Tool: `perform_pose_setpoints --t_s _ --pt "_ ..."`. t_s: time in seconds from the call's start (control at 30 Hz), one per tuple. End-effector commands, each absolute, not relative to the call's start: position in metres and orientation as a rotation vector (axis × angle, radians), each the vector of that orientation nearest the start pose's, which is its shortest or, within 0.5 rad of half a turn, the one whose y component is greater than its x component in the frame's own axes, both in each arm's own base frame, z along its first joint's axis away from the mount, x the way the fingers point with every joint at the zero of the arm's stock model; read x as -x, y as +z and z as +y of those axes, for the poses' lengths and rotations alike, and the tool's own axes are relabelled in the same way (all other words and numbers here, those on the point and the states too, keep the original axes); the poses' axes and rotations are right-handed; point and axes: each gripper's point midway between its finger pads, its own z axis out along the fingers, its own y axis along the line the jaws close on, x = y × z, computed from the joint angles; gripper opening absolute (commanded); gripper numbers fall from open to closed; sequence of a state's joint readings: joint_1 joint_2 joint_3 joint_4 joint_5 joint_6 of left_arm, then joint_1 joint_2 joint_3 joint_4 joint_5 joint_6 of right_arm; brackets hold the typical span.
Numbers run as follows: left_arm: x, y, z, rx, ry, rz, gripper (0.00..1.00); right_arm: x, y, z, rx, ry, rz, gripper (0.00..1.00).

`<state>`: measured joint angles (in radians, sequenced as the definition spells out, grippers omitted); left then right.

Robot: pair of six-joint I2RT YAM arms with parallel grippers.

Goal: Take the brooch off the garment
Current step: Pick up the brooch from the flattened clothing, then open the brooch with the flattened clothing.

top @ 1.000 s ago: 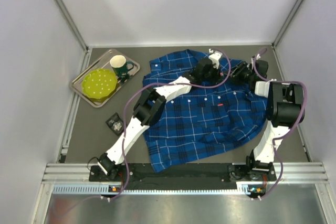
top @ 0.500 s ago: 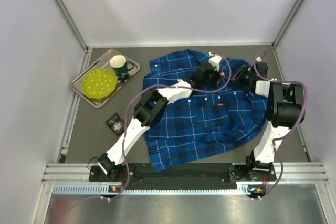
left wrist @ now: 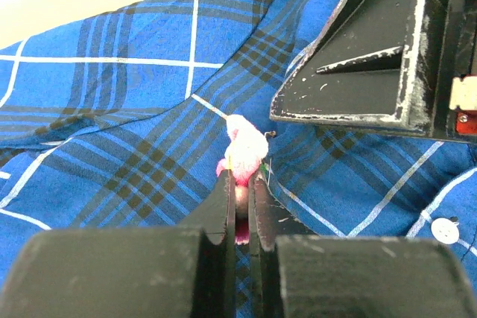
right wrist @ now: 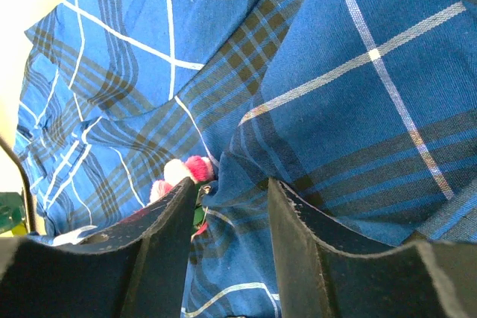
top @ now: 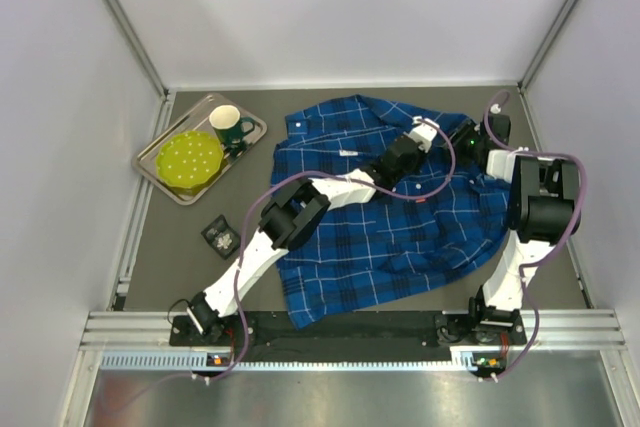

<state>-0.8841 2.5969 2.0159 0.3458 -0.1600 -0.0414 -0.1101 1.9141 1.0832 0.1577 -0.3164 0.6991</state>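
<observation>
Overhead hides it — left wrist view shows left claw [left wrist: 238, 180] clamped on pink brooch [left wrist: 244, 139]; right claw [right wrist: 231, 188] gapes on garment [right wrist: 358, 109].

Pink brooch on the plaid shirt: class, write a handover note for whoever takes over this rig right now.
Left gripper: fingers shut on the small pink fluffy brooch.
Right gripper: fingers apart, astride a fold of the blue and navy plaid shirt, right beside the brooch.
Shirt lies spread out; brooch sits in its upper middle part.
Done: brooch grasped.
Left: pull it free of the cloth; it does not look clear yet.
</observation>
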Motion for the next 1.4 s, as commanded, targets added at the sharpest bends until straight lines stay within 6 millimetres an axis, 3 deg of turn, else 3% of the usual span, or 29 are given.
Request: perform_pose_setpoints --t_s 0.0,0.4,0.5,0.67,0.83,1.0,1.1,1.27,1.37 --pt "-0.467 0.117 -0.538 -0.603 -0.513 1.605 0.00 -0.501 0.060 0.021 -0.734 0.653 2.141 0.42" --pt "-0.468 0.122 -0.541 -0.593 -0.518 1.563 0.00 -0.499 0.058 0.031 -0.732 0.733 2.142 0.26" --pt "-0.468 0.121 -0.542 -0.592 -0.521 1.562 0.00 -0.496 0.058 0.031 -0.743 0.728 2.144 0.26" --pt "-0.468 0.121 -0.542 -0.588 -0.518 1.565 0.00 -0.490 0.059 0.025 -0.765 0.678 2.148 0.40" --pt "-0.468 0.122 -0.542 -0.585 -0.519 1.561 0.00 -0.487 0.053 0.019 -0.792 0.665 2.155 0.35" --pt "-0.468 0.123 -0.542 -0.585 -0.520 1.559 0.00 -0.487 0.052 0.017 -0.803 0.659 2.155 0.36" --pt "-0.468 0.122 -0.543 -0.587 -0.521 1.560 0.00 -0.487 0.051 0.020 -0.798 0.683 2.162 0.27" --pt "-0.467 0.122 -0.547 -0.571 -0.556 1.565 0.00 -0.483 0.050 0.026 -0.800 0.725 2.157 0.00" --pt "-0.465 0.119 -0.550 -0.568 -0.576 1.572 0.00 -0.481 0.052 0.032 -0.802 0.783 2.149 0.00"
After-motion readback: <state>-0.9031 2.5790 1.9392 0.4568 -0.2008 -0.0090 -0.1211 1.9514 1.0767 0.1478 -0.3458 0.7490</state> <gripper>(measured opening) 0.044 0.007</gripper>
